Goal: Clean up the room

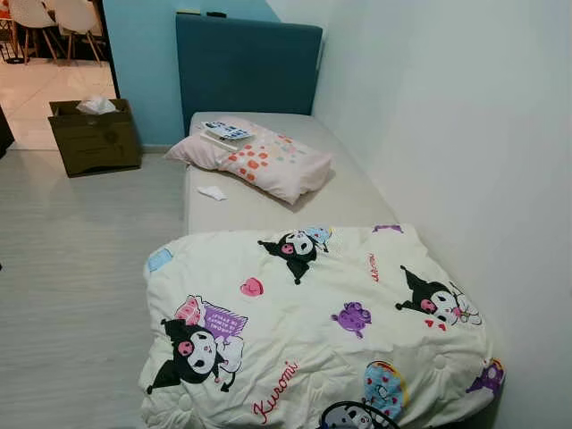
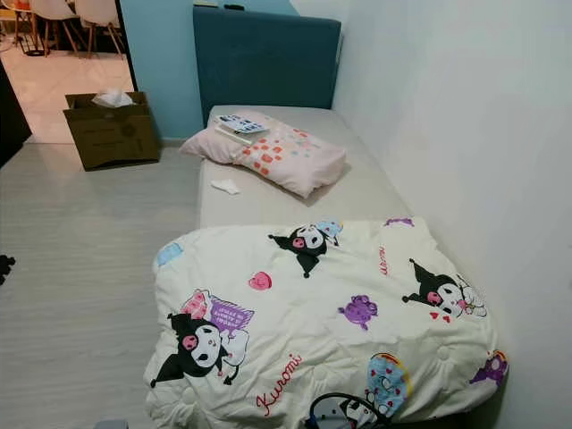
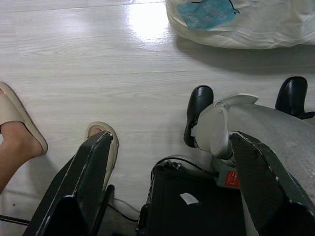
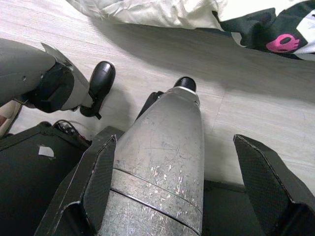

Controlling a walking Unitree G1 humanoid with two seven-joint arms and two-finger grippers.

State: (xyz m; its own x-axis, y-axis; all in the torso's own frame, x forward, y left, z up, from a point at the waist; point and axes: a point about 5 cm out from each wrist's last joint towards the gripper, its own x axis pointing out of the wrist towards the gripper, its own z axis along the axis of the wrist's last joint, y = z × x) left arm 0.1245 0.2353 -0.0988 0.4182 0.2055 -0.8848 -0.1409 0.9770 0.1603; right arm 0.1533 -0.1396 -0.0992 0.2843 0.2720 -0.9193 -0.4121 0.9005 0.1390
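**Beside the bed, both grippers idle**

On the floor at far left stands a box [image 1: 94, 136]. Right of it, the bed [image 1: 349, 192] carries a tissue [image 1: 212, 192], a pillow [image 1: 259, 159] topped by a book [image 1: 227, 130], and a bunched quilt [image 1: 313, 331]. Left gripper [image 3: 172, 182] and right gripper [image 4: 172, 182] hang spread, holding nothing.

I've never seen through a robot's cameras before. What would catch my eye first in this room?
Probably the rumpled cream cartoon-print quilt heaped at the near end of the bed. Beyond it a pink spotted pillow lies by the teal padded headboard, with a booklet on top and a crumpled white tissue beside it. A brown cardboard box stands on the floor to the left.
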